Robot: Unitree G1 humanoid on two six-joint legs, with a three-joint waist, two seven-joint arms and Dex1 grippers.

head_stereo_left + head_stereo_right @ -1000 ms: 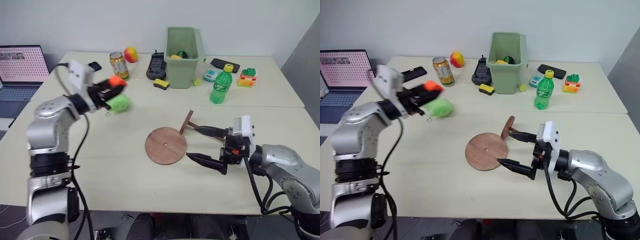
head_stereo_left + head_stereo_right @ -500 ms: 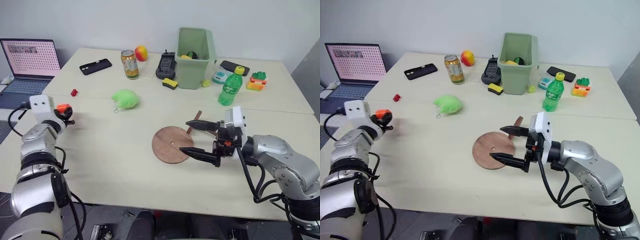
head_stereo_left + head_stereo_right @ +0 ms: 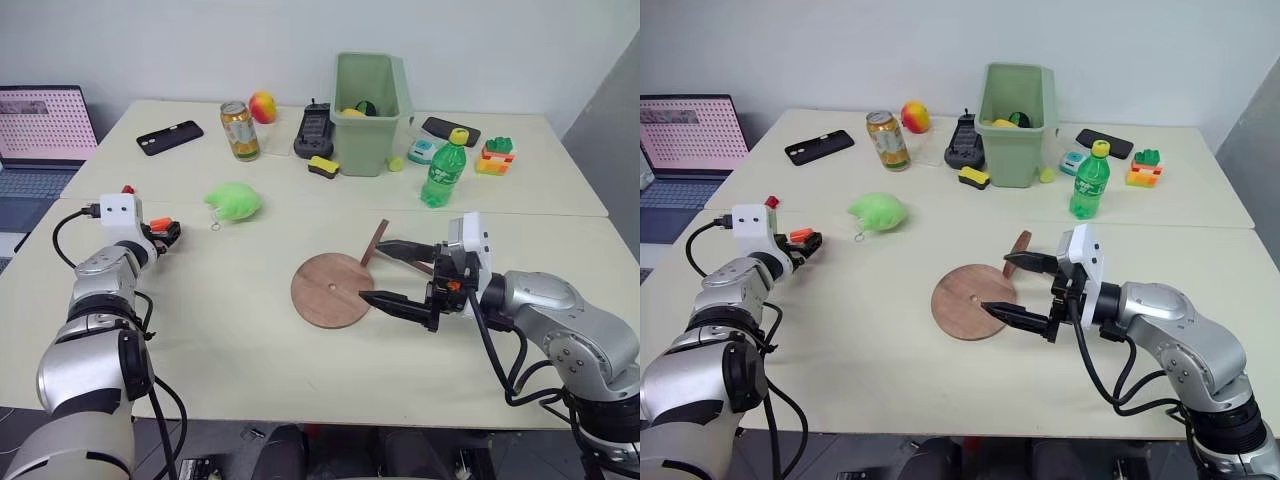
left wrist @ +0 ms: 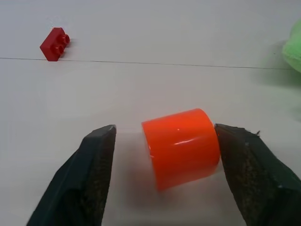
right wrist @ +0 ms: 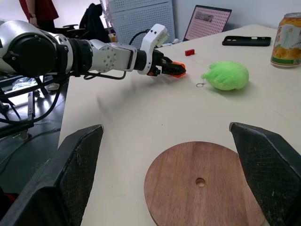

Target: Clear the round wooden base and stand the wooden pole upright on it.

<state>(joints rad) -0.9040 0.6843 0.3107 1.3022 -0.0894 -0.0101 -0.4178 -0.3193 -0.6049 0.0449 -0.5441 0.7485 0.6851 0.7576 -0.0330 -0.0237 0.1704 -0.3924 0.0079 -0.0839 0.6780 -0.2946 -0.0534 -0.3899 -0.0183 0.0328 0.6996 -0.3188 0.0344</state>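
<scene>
Bare round wooden base [image 3: 971, 301] — right claw [image 3: 1018, 289] spread wide beside it

Left hand [image 4: 162, 141] parted, low, right hand [image 3: 395, 273] spread wide

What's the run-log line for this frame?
left tool: open, orange cylinder between fingers on table | right tool: open beside round wooden base | base: clear | wooden pole: lying right of base
</scene>
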